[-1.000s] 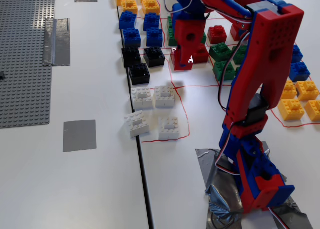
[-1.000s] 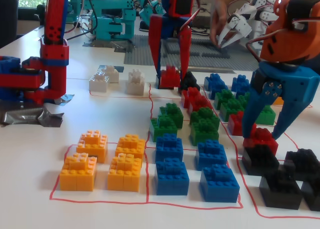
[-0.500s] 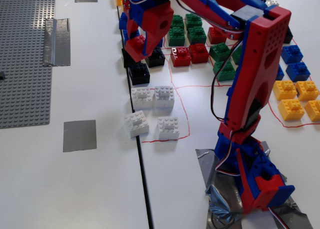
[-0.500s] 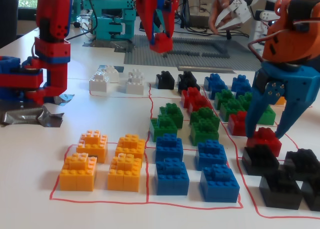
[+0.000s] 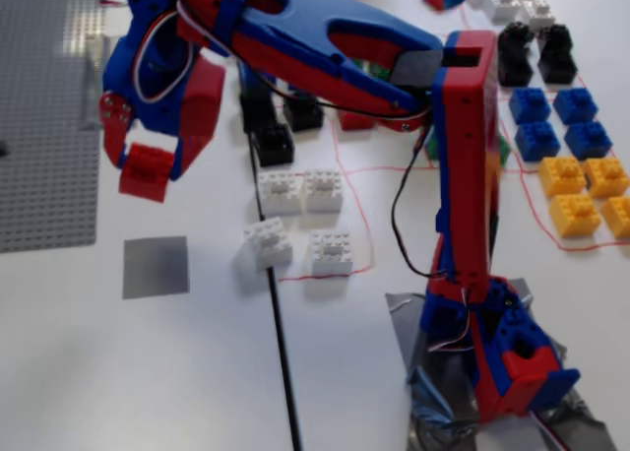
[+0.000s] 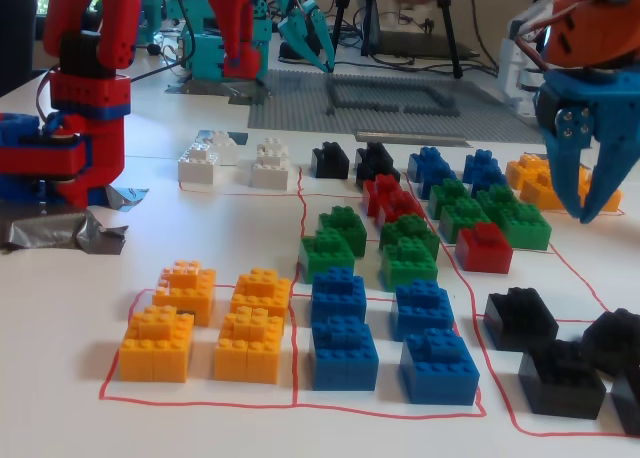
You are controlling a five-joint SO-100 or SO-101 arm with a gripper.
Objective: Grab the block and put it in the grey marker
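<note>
In a fixed view, my gripper [image 5: 148, 161] is shut on the red block [image 5: 146, 171] and holds it in the air at the left, beside the big grey baseplate's edge. The grey marker [image 5: 156, 266] is a flat dark-grey square on the white table, below the held block in this view and apart from it. The arm [image 5: 325, 37] reaches across from its base [image 5: 512, 362] at the lower right. In another fixed view the arm's base [image 6: 85, 108] stands at the left. The held block and the marker are not clear there.
White bricks [image 5: 300, 190] lie right of the marker, with black [image 5: 274, 144], blue [image 5: 556, 121] and yellow bricks [image 5: 581, 190] beyond. The baseplate [image 5: 44, 106] fills the upper left. Wrinkled silver tape [image 5: 433, 372] surrounds the base. An orange and blue second gripper [image 6: 585, 193] hangs over green and red bricks [image 6: 485, 246].
</note>
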